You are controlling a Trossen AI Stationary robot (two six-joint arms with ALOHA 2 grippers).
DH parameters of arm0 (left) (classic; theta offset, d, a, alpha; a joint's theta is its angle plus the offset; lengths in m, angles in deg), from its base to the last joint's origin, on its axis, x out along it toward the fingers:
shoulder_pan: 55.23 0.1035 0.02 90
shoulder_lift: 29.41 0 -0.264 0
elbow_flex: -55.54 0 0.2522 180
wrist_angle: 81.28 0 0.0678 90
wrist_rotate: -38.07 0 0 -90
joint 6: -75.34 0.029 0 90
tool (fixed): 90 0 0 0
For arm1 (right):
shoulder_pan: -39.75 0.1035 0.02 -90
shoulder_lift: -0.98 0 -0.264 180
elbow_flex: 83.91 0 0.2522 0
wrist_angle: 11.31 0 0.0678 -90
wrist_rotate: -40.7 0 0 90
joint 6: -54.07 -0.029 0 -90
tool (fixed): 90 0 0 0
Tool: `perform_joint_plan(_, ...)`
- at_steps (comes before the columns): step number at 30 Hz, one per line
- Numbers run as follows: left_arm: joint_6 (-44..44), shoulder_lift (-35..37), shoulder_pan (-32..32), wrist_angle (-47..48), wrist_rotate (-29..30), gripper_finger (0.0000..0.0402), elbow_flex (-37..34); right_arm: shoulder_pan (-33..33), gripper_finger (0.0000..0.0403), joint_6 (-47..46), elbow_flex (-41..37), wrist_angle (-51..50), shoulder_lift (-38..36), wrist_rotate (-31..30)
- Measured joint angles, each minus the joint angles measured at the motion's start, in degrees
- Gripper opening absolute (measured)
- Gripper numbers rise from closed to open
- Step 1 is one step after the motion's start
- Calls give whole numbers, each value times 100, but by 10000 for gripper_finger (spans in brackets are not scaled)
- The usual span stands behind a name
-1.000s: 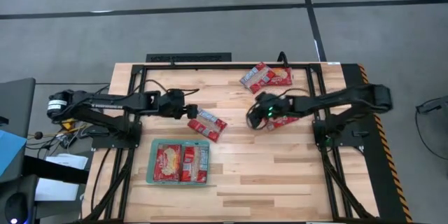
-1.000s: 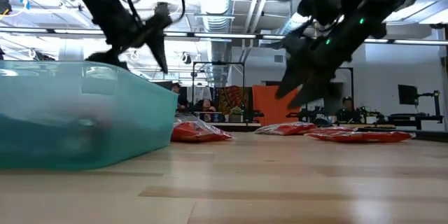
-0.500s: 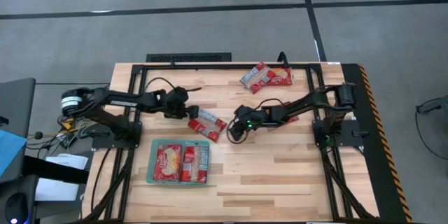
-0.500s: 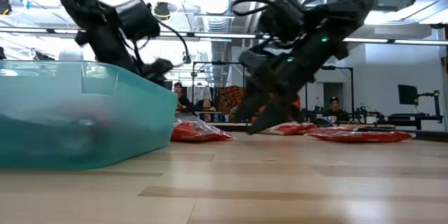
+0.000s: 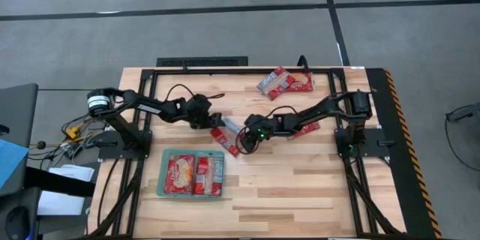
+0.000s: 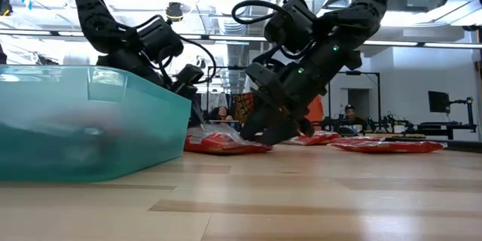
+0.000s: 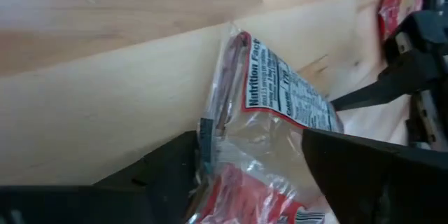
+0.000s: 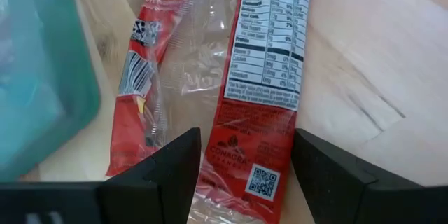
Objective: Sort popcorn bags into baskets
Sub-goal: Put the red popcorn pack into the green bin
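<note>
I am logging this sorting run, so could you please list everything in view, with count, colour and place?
Table: one, light wood, under everything.
Tray: one, teal, near the table's front left.
Bags in tray: two, red, lying flat side by side.
Middle bag: one, red with clear wrap, mid-table between both grippers.
Rear bags: apparently two, red, by the table's back edge.
Right bag: red, mostly hidden under the right arm.
Left gripper: dark, fingers either side of the middle bag's end.
Right gripper: dark, open, over the middle bag.
</note>
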Motion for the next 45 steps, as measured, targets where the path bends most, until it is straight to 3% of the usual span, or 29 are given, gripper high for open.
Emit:
perform_joint_plan(12, 365, -20, -31, 65, 195, 13, -13, -109, 249, 185, 8, 104, 22, 1)
perform_joint_plan(18, 259, 118, 13, -121, 199, 2, -22, -140, 249, 253, -16, -72, -333, -6)
perform_joint_plan(31, 251, 1095, -5, -250, 168, 0, 394, -522, 249, 671, 1, -1584, -2433, -81)
perform_joint_plan(39, 692, 1543, -294, 492, -214, 0, 1105, -570, 249, 938, -3, -2250, -2759, -444)
perform_joint_plan(45, 963, 1776, -806, 1557, -505, 0, 1774, -570, 249, 997, -3, -2498, -2766, -451)
